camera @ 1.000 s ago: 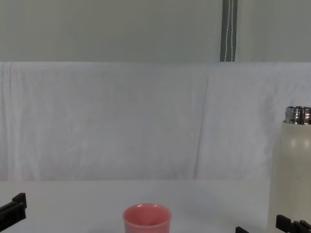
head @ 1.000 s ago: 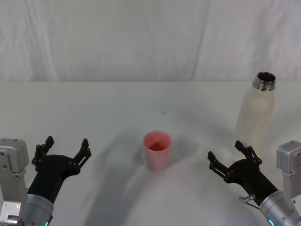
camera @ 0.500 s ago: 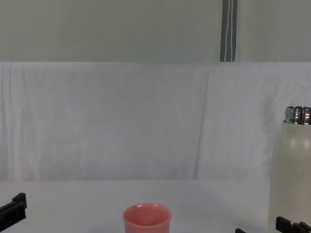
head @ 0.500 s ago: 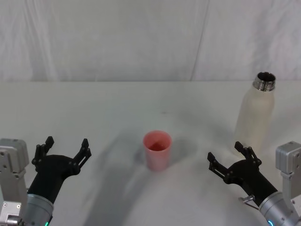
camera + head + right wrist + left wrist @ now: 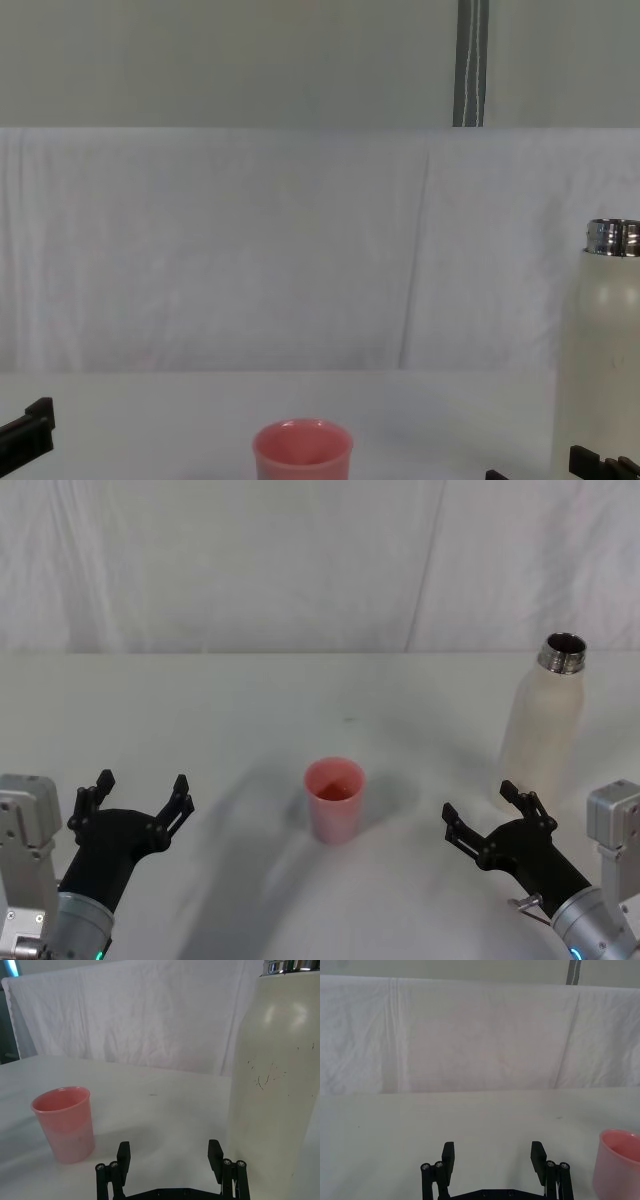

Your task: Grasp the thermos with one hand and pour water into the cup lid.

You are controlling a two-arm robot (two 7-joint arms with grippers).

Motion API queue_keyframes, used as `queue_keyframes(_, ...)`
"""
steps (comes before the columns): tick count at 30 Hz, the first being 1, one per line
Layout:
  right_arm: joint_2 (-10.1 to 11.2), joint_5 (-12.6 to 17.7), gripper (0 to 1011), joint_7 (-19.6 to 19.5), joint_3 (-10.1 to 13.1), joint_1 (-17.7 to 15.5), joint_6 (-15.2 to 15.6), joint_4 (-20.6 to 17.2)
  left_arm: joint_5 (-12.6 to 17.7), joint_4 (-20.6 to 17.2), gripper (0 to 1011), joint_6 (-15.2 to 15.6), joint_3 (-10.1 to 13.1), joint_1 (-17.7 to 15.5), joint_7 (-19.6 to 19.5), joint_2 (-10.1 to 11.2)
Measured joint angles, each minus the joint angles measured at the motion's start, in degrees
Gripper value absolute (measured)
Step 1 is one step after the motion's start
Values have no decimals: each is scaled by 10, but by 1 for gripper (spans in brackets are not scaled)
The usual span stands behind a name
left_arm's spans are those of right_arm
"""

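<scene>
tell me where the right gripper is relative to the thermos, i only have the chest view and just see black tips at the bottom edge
Observer: In the head view the right gripper sits just in front of the thermos, slightly toward the cup lid's side, fingers open and not touching it.
Operator: is the thermos capped
Observer: No, its steel neck is open at the top and it stands upright on the table.
Operator: and the cup lid, anything in it
Observer: The pink cup lid stands upright mid-table; I cannot tell whether it holds water.
Operator: left arm
Observer: The left gripper is open near the table's front, apart from the cup lid.
</scene>
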Motion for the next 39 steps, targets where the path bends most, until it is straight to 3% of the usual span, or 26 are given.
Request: queue_keyframes(39,0,0,1001,0,0,0,0,-1,0,0,1001,0,0,0,0,0)
